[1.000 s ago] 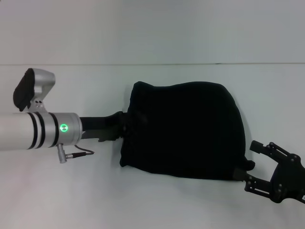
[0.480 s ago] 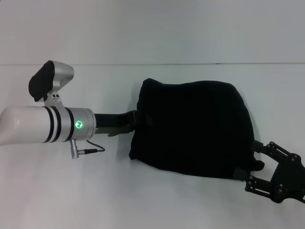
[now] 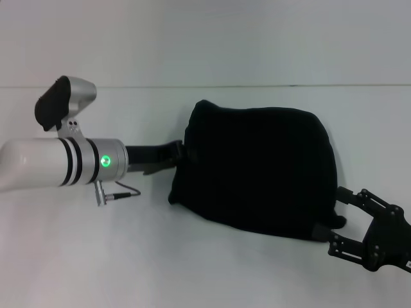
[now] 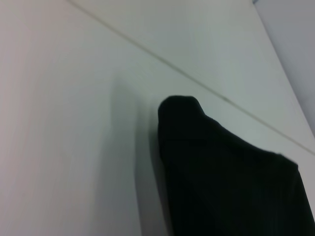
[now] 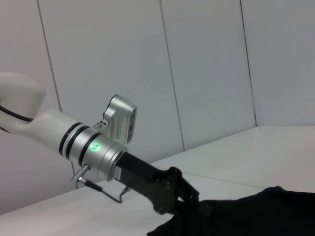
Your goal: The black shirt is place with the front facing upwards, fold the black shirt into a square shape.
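On my left side of the head view, the left arm reaches across the white bench: white forearm, three black bands, a green lamp lit on the silver wrist ring, a grey camera housing above it and a thin cable looping below. No writing or brand mark is readable on any of this.

Left hand: black, its tip meets the shirt's left edge; it is closing on the cloth. The right wrist view shows the same contact and no more.

Centre: the black shirt, lying on the bench as a bunched, roughly rectangular mass, rounded at the far corners, its near edge slanting down toward my right. Surface is plain black; no lettering or label shows on the visible face. The left wrist view shows one rounded corner of it against the pale bench.

Right, near edge: right hand, black open-frame linkage, fingers spread apart, fingertips at the shirt's near right corner; I see no cloth clamped between them.
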Controlling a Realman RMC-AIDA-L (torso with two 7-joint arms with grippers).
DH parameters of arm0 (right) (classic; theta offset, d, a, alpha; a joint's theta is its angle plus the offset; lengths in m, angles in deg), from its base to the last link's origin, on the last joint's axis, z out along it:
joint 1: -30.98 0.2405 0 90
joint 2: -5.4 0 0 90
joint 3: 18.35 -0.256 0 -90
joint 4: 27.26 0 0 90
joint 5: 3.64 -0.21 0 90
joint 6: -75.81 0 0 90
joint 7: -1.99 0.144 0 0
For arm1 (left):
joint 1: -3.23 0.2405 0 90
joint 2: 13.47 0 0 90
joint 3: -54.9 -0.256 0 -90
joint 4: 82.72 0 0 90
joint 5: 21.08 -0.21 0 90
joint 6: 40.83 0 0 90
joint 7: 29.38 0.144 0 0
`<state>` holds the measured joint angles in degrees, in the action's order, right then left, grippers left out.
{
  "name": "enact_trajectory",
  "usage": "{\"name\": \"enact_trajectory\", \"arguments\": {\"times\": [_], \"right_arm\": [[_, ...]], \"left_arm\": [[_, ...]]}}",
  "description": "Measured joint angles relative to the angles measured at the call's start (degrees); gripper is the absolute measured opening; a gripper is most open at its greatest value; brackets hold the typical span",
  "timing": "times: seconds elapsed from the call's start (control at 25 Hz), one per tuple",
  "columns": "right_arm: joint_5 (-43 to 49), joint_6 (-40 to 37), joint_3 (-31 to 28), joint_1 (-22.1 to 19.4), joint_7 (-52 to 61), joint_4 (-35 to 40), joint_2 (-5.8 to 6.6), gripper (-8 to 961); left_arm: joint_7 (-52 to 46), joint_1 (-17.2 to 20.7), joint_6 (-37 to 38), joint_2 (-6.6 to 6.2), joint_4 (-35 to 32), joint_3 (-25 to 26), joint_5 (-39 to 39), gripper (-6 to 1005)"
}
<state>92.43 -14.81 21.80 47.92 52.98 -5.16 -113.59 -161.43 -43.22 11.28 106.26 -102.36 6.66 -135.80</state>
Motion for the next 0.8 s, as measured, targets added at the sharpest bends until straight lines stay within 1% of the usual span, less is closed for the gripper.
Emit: {"name": "enact_trajectory", "arguments": {"times": [0.12,0.24,0.36,0.44,0.56,0.64,0.8], "right_arm": [[0.0,0.1,0.0,0.2,0.1,0.0,-0.07,944],[0.0,0.2,0.0,0.4,0.2,0.0,-0.09,944],[-0.3,0.3,-0.1,0.4,0.2,0.0,-0.14,944],[-0.5,0.4,-0.1,0.5,0.2,0.0,-0.18,944],[-0.5,0.4,-0.2,0.5,0.2,0.0,-0.18,944],[-0.6,0.4,-0.4,0.6,0.2,0.0,-0.18,944],[-0.6,0.5,-0.9,0.6,0.1,0.0,-0.24,944]], "left_arm": [[0.5,-0.1,-2.1,0.15,-1.1,0.0,1.2,107],[1.4,-0.5,-3.9,-0.01,-1.7,0.1,2.1,105],[1.6,-0.6,-4.4,-0.62,-1.7,0.1,2.3,107],[1.5,0.1,-4.3,-1.09,-1.7,0.1,2.4,116],[1.4,2.1,-2.5,-1.61,-1.6,0.8,2.9,129],[1.5,4.3,0.3,-1.77,-1.4,3.0,3.6,138],[2.9,8.3,5.8,-1.44,-1.4,6.5,5.5,156]]}}
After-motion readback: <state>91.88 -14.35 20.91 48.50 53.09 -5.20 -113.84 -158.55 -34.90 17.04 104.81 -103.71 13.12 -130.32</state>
